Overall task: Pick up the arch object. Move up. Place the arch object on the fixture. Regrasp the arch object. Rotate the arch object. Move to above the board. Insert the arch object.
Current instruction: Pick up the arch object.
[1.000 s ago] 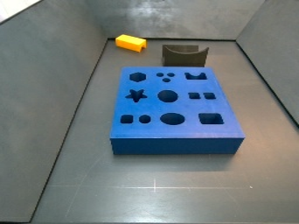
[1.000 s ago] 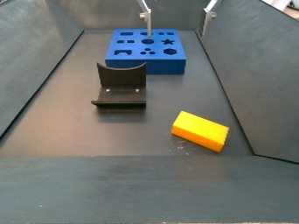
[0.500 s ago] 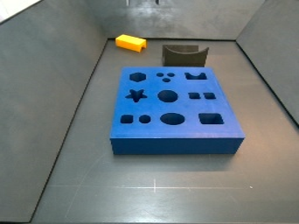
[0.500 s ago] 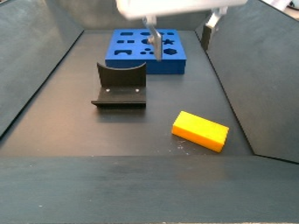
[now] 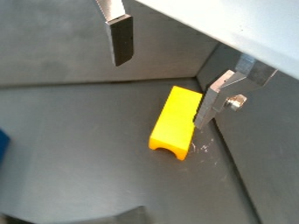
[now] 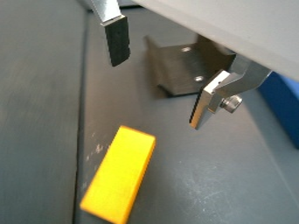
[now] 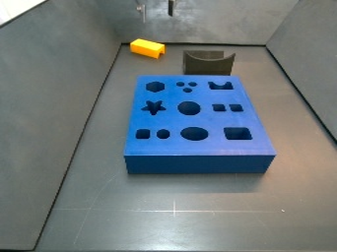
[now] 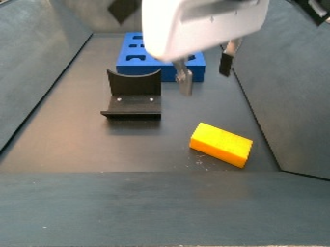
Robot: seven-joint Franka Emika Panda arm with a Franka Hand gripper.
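The arch object (image 8: 222, 145) is a small yellow-orange block lying flat on the dark floor near a side wall; it shows in both wrist views (image 5: 176, 122) (image 6: 119, 171) and far back in a side view (image 7: 146, 47). My gripper (image 8: 204, 72) hangs open in the air above the floor, short of the block, with nothing between its fingers (image 5: 121, 39). It is also at the upper edge of a side view (image 7: 156, 12). The dark fixture (image 8: 133, 94) (image 7: 208, 61) (image 6: 181, 68) stands beside the blue board (image 7: 198, 123), partly hidden behind the gripper body (image 8: 161, 60).
Grey walls enclose the floor on all sides (image 7: 66, 59). The arch object lies close to a wall and a corner (image 5: 205, 66). An edge of the board (image 6: 286, 105) shows in a wrist view.
The gripper has come down and moved away from the board toward the arch object. The block, fixture and board have not moved.
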